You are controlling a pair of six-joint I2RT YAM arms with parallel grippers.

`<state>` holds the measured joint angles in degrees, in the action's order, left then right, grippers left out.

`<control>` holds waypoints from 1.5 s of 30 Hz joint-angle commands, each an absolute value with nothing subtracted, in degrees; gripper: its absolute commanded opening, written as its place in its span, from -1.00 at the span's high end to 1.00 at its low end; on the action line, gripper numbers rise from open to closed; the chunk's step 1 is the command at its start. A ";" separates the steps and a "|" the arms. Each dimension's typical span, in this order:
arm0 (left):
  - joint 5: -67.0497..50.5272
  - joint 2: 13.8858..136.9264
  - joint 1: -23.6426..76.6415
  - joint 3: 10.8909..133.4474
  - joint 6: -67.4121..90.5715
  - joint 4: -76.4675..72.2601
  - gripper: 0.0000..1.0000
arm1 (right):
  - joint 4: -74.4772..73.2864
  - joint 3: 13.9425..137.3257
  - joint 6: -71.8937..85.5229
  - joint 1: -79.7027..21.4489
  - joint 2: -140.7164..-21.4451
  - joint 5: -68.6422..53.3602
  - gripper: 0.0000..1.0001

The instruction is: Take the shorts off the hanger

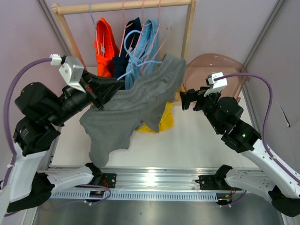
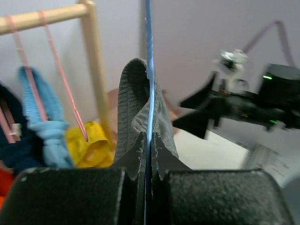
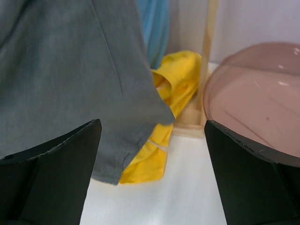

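Over white table (image 1: pixel 197 140), left claw (image 2: pixel 147 140) pinches blue hanger with grey shorts (image 1: pixel 136 108); right claw (image 3: pixel 152 127) gapes, holding nothing, near pink tub (image 1: pixel 206 70)

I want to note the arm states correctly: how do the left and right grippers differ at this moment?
The left gripper is shut on the blue hanger wire, with the grey shorts draped over it; the right gripper is open and empty. The left touches the shorts; the right sits beside them, near the bowl. Both have black fingers.
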<state>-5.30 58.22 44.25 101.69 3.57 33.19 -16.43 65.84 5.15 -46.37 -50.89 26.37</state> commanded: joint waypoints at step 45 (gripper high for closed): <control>5.54 45.00 44.38 97.48 3.60 39.38 1.00 | 2.72 51.16 15.84 -26.94 -45.36 -0.19 1.00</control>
